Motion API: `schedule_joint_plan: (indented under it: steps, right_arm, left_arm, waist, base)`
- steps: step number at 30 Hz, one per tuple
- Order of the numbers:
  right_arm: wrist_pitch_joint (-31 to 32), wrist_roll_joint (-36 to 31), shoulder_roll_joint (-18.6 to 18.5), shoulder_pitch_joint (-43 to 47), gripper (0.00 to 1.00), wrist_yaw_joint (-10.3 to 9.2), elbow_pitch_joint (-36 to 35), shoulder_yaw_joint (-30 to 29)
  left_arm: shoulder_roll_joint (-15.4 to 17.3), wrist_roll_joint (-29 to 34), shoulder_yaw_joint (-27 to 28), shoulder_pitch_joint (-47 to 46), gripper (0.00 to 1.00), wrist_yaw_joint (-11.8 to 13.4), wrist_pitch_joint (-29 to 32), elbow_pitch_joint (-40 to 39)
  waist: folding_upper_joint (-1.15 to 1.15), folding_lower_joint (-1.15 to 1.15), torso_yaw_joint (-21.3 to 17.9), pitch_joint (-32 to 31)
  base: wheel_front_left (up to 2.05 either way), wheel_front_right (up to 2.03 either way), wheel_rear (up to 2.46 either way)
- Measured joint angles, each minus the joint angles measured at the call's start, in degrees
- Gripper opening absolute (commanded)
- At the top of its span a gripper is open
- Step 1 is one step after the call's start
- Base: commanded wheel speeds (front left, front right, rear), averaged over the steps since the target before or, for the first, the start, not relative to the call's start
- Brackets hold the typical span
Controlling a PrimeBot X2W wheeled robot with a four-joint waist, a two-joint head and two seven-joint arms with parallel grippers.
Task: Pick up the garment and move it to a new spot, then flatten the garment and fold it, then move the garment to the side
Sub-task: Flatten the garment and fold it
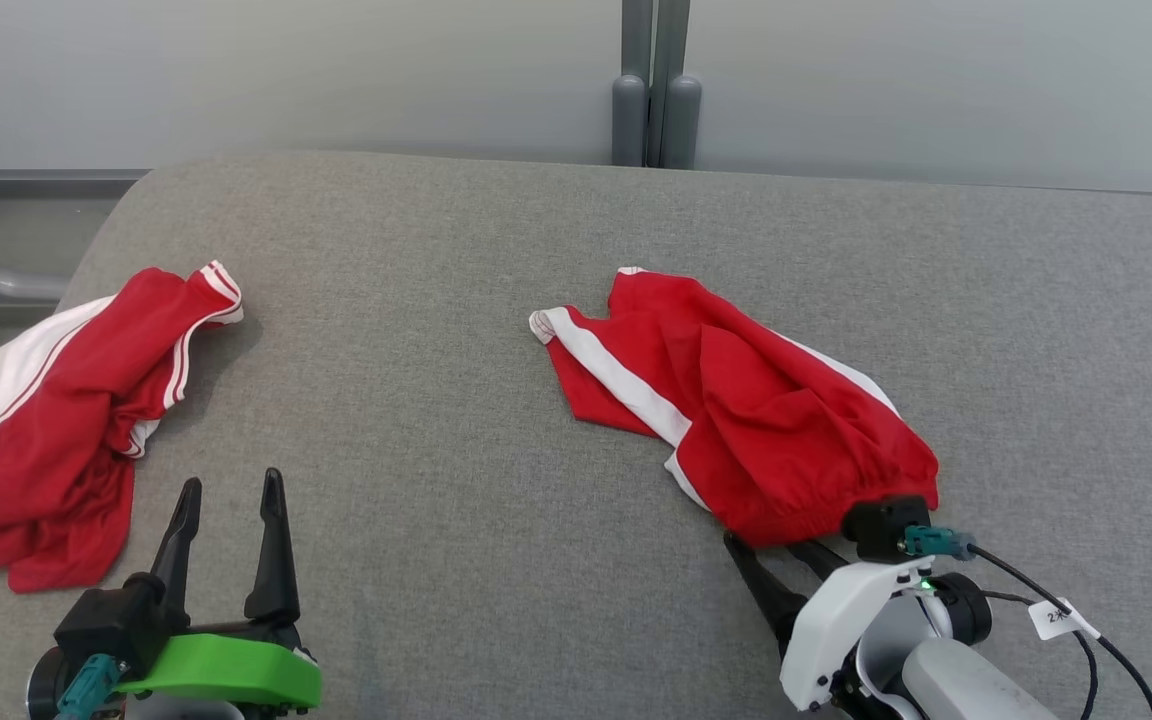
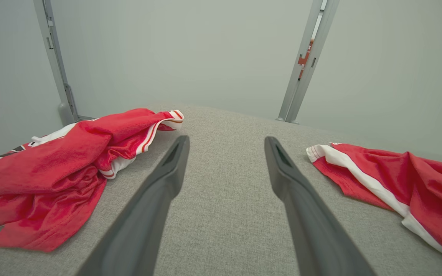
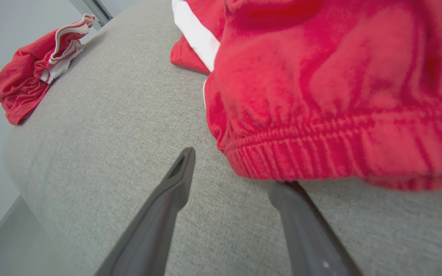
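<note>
- Garment [image 1: 766,430] [image 2: 416,180] [image 3: 320,96], a pair of red shorts with a white side stripe [image 1: 626,385], lies crumpled on the right half of the grey fabric counter [image 1: 456,400] [image 2: 225,191] [image 3: 109,134]. Its leg end points toward the counter's far edge.
- The gathered elastic waistband [image 3: 340,153] is the part of the shorts nearest the counter's front edge and rests on the counter's surface.
- The right gripper [image 1: 771,548] [image 3: 233,168] is low over the counter's front right part, at the waistband's corner. Its fingers [image 3: 175,184] are spread and hold nothing.
- In the right wrist view, one finger lies on bare counter just beside the waistband. The tip of the other is hidden beneath the waistband's hem, and I cannot tell whether it touches the cloth.
- The left gripper [image 1: 231,480] [image 2: 226,140] is over the counter's front left part. Its fingers are spread wide and empty, above bare grey fabric.
- A second red garment [image 1: 46,430] [image 2: 52,168] [image 3: 21,80] with white trim lies bunched at the counter's left edge, well apart from the shorts.
- A grey post [image 1: 656,100] stands behind the counter's far edge, against a pale wall.
</note>
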Motion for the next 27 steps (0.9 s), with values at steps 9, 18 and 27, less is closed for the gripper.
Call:
schedule_joint_plan:
  steps: [9,18,27]
  right_arm:
    - [-1.01,1.38,-1.09,-0.38,0.00,0.00,-1.09,0.41]
    - [10.61,18.50,-12.18,-3.10,0.00,0.00,-11.85,-1.14]
    - [26.66,32.12,-24.40,-10.79,0.00,0.00,-13.92,-4.16]
  left_arm:
    - [-0.54,0.36,0.51,0.02,1.00,-0.27,0.00,0.73]
    - [-0.85,0.36,0.57,-1.24,1.00,-0.73,0.00,1.03]
    - [-1.37,1.10,-0.60,-5.76,1.00,-1.30,0.00,1.43]
  waist:
    - [0.00,0.00,-1.57,-0.36]
    - [0.00,0.00,-3.91,2.12]
    - [0.00,0.00,-4.16,8.27]
  base:
    - [0.00,0.00,0.00]
    - [0.00,0.00,0.00]
    - [0.00,0.00,0.00]
